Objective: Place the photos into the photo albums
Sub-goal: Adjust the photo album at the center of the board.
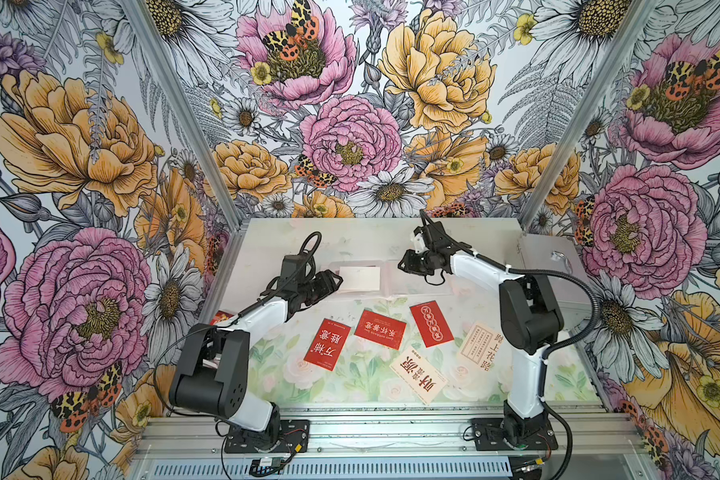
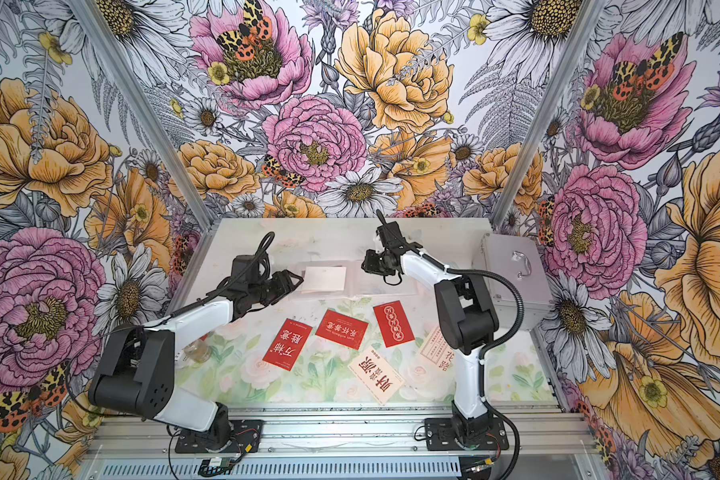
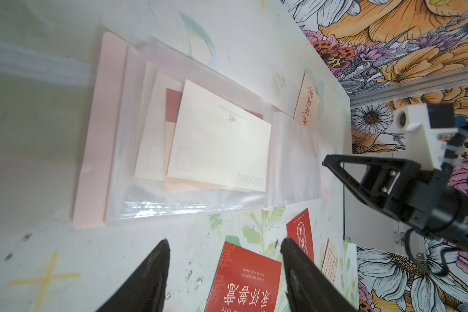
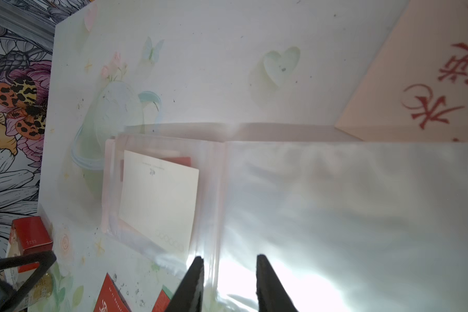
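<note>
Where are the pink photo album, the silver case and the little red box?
pink photo album (image 3: 92, 162), left wrist view, on its pink cover.
silver metal case (image 2: 499, 254), in a top view, on its lid.
red box (image 4: 31, 235), right wrist view, on its red face.

Left arm (image 1: 262, 311) and right arm (image 1: 474, 266) reach forward, left fingers (image 3: 146, 278) spread wide, right fingers (image 4: 192, 286) parted less.

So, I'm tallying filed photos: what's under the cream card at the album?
Under the cream card, a dark red card's corner and peach card edges show in the album; their faces are covered.
</note>
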Robot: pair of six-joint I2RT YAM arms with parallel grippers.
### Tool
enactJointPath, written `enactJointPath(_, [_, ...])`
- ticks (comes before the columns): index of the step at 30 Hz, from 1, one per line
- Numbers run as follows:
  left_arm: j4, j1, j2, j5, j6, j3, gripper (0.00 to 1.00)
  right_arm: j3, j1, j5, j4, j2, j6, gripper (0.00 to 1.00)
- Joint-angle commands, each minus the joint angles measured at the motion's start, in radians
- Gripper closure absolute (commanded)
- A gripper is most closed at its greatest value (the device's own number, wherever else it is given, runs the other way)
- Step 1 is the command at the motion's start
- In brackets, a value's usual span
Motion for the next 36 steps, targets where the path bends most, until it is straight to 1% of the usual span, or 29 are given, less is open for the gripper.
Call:
enactJointPath(1, [0.036,0.038,-0.057,0.008,0.034,-0.049,0.33,0.167,0.02,-0.015,-0.006,0.12,0.014,0.65])
enactJointPath(5, [0.05,0.074,-0.116,0.01,0.048,-0.104,0.33,0.431,0.031,-0.034,-0.094,0.292,0.013,0.65])
enactJointPath(8, [0.059,0.092,-0.122,0.024,0.046,-0.12,0.33,0.637,0.038,-0.032,-0.172,0.423,0.005,0.65])
enactJointPath(9, [0.058,0.095,-0.118,0.03,0.046,-0.12,0.33,0.695,0.039,-0.03,-0.188,0.462,0.007,0.65])
enactJointPath(12, [0.059,0.097,-0.109,0.046,0.047,-0.119,0.33,0.799,0.039,-0.048,-0.217,0.547,0.023,0.65])
enactJointPath(17, [0.057,0.103,-0.115,0.043,0.054,-0.128,0.33,0.807,0.058,-0.092,-0.24,0.574,0.026,0.65])
enactJointPath(22, [0.071,0.103,-0.091,0.058,0.05,-0.13,0.33,0.757,0.068,-0.059,-0.259,0.561,-0.014,0.65])
enactJointPath(25, [0.073,0.104,-0.089,0.057,0.051,-0.135,0.33,0.696,0.071,-0.035,-0.262,0.533,-0.033,0.65])
enactJointPath(29, [0.073,0.104,-0.092,0.057,0.052,-0.14,0.33,0.647,0.079,-0.034,-0.262,0.499,-0.049,0.65])
enactJointPath(36, [0.076,0.104,-0.109,0.057,0.043,-0.146,0.33,0.61,0.089,-0.041,-0.262,0.456,-0.053,0.65])
